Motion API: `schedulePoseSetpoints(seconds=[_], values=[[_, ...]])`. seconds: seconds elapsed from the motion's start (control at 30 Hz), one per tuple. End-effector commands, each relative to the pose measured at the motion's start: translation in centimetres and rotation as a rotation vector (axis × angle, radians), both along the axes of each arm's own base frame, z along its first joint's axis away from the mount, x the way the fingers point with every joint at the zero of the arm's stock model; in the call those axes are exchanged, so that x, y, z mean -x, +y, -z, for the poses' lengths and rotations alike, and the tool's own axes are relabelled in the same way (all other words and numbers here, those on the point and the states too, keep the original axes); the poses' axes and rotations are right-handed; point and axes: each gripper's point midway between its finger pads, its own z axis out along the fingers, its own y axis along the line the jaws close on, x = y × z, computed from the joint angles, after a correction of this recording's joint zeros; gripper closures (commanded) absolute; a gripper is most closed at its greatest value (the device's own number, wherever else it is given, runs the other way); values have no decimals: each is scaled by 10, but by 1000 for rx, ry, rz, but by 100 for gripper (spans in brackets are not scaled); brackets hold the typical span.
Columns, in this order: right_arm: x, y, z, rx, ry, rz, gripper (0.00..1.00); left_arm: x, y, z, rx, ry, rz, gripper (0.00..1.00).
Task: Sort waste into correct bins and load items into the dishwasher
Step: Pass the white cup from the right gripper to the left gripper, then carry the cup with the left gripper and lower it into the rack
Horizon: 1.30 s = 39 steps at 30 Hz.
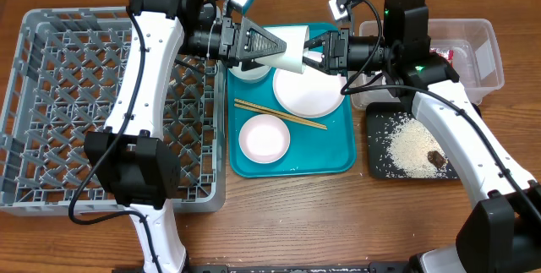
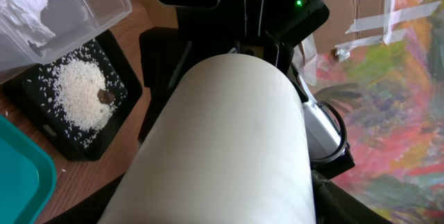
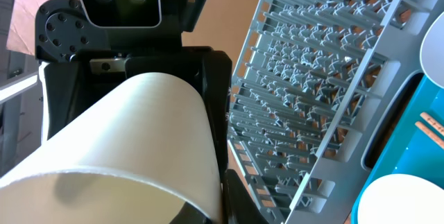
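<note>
A white cup [image 1: 292, 49] hangs on its side above the teal tray [image 1: 338, 165], between both arms. My right gripper [image 1: 313, 53] is shut on the cup's rim [image 3: 125, 172], one finger inside the mouth. From the left, my left gripper [image 1: 281, 51] reaches around the cup's body [image 2: 229, 148], its fingers closing in on both sides. On the tray lie a white plate [image 1: 308, 91], a pinkish bowl [image 1: 264, 138], wooden chopsticks [image 1: 279, 114] and a pale bowl [image 1: 248, 73] partly hidden under the left gripper. The grey dish rack [image 1: 51, 95] stands on the left.
A clear tub [image 1: 482, 53] at the back right holds a red wrapper [image 1: 444, 53] and a white tissue [image 2: 24, 12]. In front of it a black tray [image 1: 380, 163] carries rice [image 1: 410, 146] and a brown lump [image 1: 435, 158].
</note>
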Motion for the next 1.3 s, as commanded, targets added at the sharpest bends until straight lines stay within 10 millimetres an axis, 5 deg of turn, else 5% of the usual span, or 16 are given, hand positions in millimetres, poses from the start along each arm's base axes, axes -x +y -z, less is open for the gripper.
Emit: schedulePoseSetpoints(seconds=[0.0,0.13,0.5,0.77,1.0,1.27], values=[[2,5,5,11,8,-9,96,3,1,-21,73,-49,-6,40],[2,4,5,11,9,-9,91,3,1,-21,72,-50,-6,55],[1,3,5,11,9,-4,44,2,6,2,-57,-69,-5,66],[-18,-26,22,74,24,98,9,-14,40,25,-219,-61,-80,70],[-14,-46,60,213,124,166,0,-41,93,44,-628,-55,-263,73],[-5,-63,101,415,207,237,0,-40,150,11,-1027,-35,-636,70]])
